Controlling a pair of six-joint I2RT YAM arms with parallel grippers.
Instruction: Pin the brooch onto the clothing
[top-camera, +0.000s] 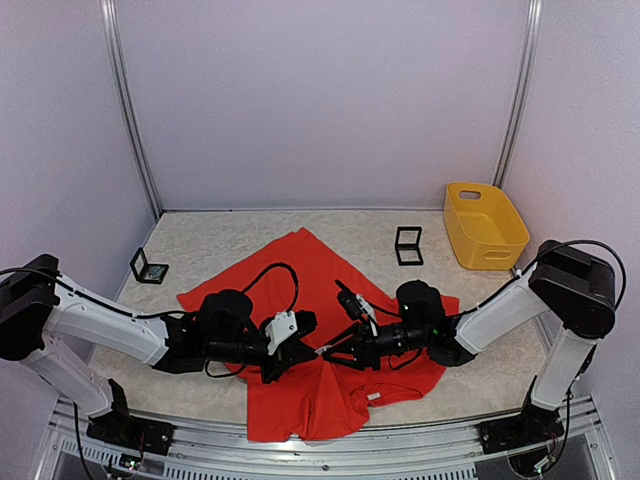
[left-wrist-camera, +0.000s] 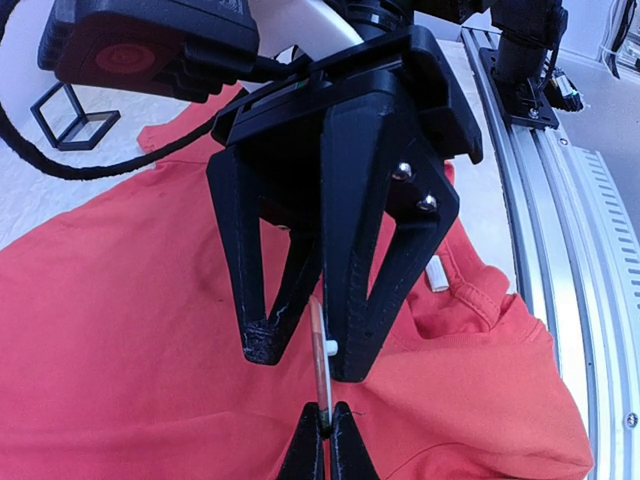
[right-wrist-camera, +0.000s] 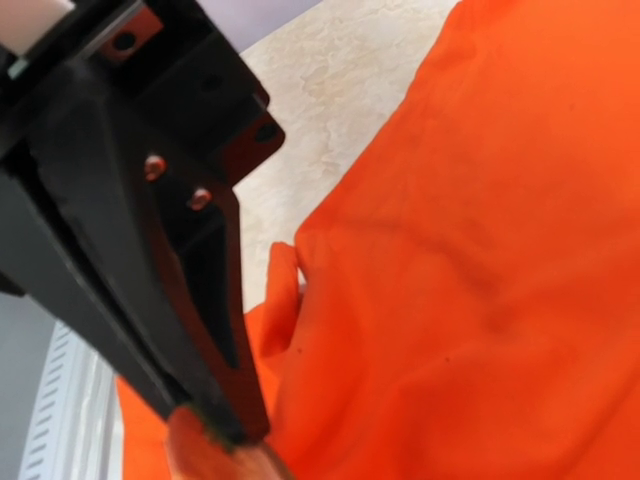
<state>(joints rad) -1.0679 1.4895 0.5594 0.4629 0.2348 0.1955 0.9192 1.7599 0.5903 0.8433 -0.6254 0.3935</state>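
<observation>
Over red clothing — left end effector pinching brooch, right end effector spread, yellow bin beyond

Both arms reaching low over the shirt, left pincer and right pincer meeting tip to tip, brooch bridging their gap, bin and frame blocking back right, second frame sitting far left, bare desk lying open behind.
</observation>
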